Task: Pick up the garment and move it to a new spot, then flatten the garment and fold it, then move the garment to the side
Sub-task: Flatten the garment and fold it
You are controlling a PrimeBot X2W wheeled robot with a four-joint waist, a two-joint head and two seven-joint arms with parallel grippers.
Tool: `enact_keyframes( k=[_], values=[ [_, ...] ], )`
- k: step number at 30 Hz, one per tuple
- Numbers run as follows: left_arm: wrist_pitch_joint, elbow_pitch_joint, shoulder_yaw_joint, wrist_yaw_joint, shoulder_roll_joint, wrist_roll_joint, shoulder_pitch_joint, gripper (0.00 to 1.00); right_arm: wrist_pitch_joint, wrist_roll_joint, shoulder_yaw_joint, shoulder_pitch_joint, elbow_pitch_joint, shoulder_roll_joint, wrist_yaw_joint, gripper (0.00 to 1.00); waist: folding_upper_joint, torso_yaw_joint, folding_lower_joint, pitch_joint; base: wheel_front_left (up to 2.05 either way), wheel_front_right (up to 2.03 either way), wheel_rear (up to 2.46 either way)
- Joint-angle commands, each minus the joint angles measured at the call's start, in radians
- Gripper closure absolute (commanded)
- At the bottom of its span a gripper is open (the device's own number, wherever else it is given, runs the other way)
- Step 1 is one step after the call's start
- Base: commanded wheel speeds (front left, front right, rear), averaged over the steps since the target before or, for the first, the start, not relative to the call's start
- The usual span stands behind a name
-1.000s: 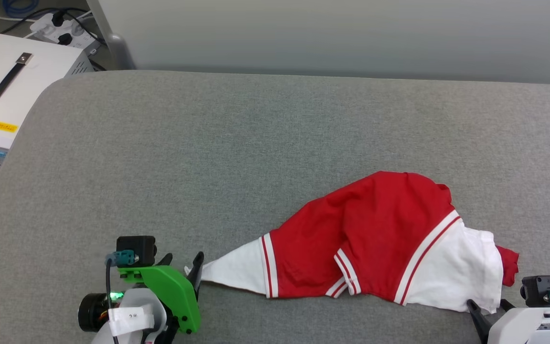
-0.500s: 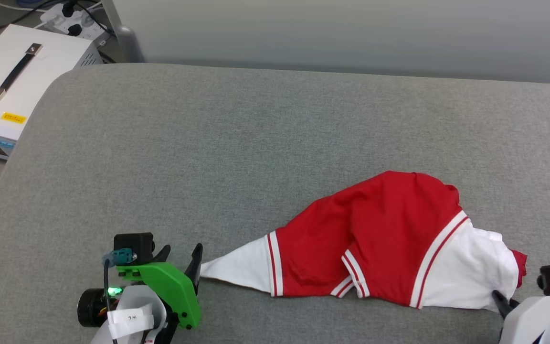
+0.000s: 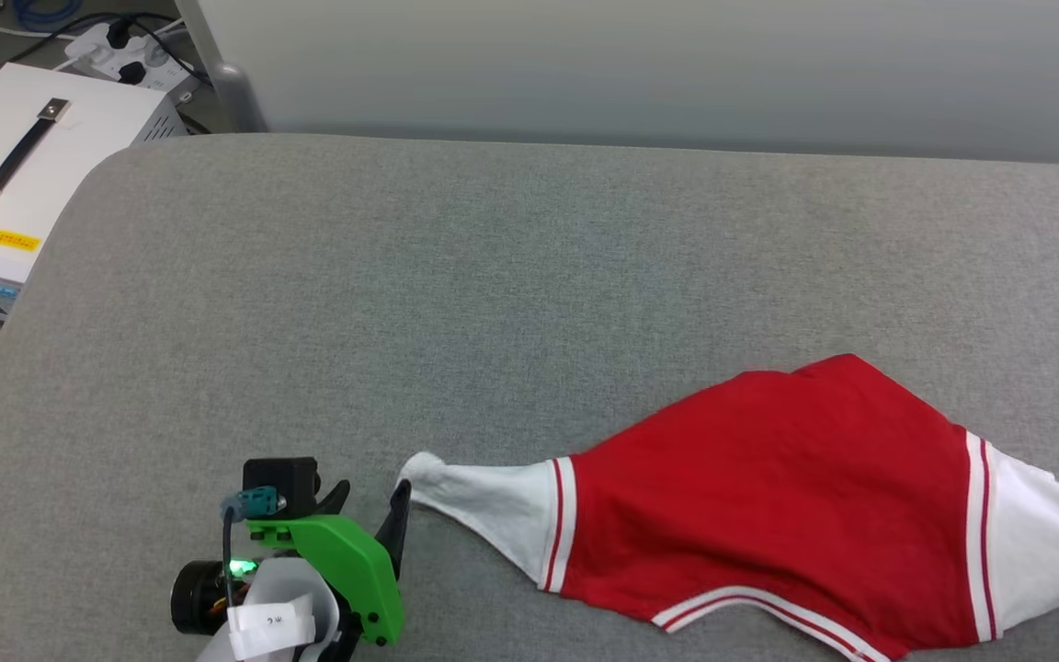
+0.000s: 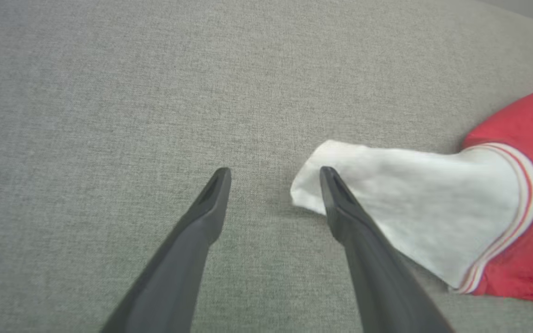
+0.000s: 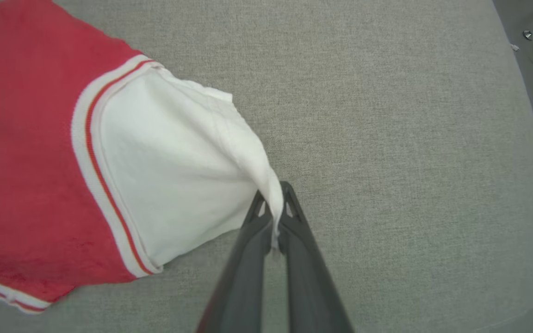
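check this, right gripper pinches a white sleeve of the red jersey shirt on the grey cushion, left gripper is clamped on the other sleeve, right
No: the left gripper is open. The left wrist view shows its fingers apart, the other white sleeve beside one finger. The right gripper does pinch a sleeve of the red jersey shirt.

We see a grey fabric cushion (image 3: 493, 276); on it lies the red jersey (image 3: 768, 515), its white sleeve tip just beside our left gripper (image 3: 371, 494).
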Motion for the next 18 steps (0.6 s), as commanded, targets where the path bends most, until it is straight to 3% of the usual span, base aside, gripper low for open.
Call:
enact_keyframes(
  k=[1, 6, 7, 8, 14, 18],
  values=[
    [-0.008, 0.004, -0.003, -0.008, -0.004, -0.001, -0.016, 0.0, -0.003, -0.01, -0.017, 0.011, 0.02, -0.001, -0.001, 1.0, -0.0001, 0.008, 0.0, 0.005, 0.0, 0.0, 0.0],
    [-0.01, 0.014, -0.011, -0.012, -0.006, -0.003, -0.021, 0.0, -0.06, -0.076, -0.024, 0.002, 0.11, -0.033, -0.001, 1.0, -0.0001, 0.02, 0.0, 0.009, 0.0, 0.0, 0.0],
    [-0.01, 0.016, -0.012, -0.013, -0.006, -0.004, -0.022, 0.0, -0.078, -0.082, -0.016, -0.004, 0.13, -0.034, -0.001, 0.56, -0.0001, 0.022, 0.0, 0.009, 0.0, 0.0, 0.0],
    [-0.01, 0.017, -0.013, -0.014, -0.007, -0.005, -0.023, 0.0, -0.094, -0.084, -0.014, -0.011, 0.145, -0.031, -0.001, 0.0, -0.0001, 0.023, 0.0, 0.008, 0.0, 0.0, 0.0],
    [-0.012, 0.018, -0.015, -0.016, -0.005, -0.011, -0.022, 0.0, -0.243, -0.1, 0.022, -0.053, 0.159, -0.027, -0.001, 0.0, -0.0001, 0.019, 0.0, -0.004, 0.0, 0.0, 0.0],
    [-0.009, -0.008, -0.016, -0.025, -0.009, -0.032, -0.011, 0.0, -0.374, -0.099, 0.066, -0.048, 0.083, 0.009, -0.001, 0.0, -0.0001, -0.003, 0.0, -0.02, 0.0, 0.0, 0.0]
  ],
)
